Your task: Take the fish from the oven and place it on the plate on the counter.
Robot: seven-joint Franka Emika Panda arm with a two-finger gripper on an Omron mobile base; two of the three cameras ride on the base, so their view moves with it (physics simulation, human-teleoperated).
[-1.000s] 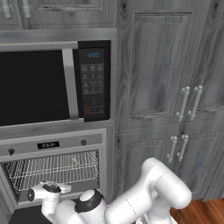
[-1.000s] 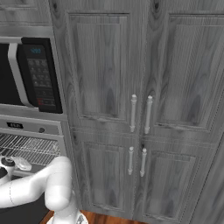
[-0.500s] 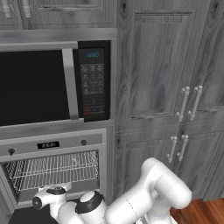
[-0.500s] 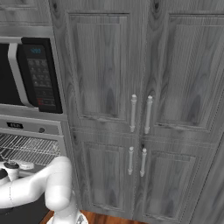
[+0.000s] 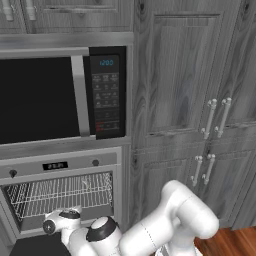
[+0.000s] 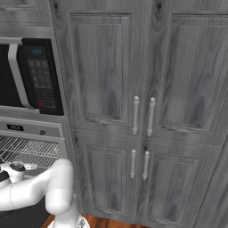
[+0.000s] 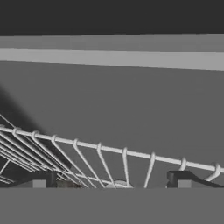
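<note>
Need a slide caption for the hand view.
Open jaws reach over the wire rack inside the oven.

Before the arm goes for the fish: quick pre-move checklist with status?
1. Oven open, rack exposed: ok. The wire rack shows in both base views.
2. Gripper open: ok. In the hand view the fingertips stand wide apart with rack wires and a pale sliver showing between them.
3. Gripper at the oven: ok. The hand view looks in over the rack's front rail.
4. Fish located: cannot tell. A pale sliver sits between the fingertips at the bottom of the hand view, too cropped to identify.
5. Fish centred between the fingers: cannot tell.
6. Plate position known: cannot tell from these views.
</note>
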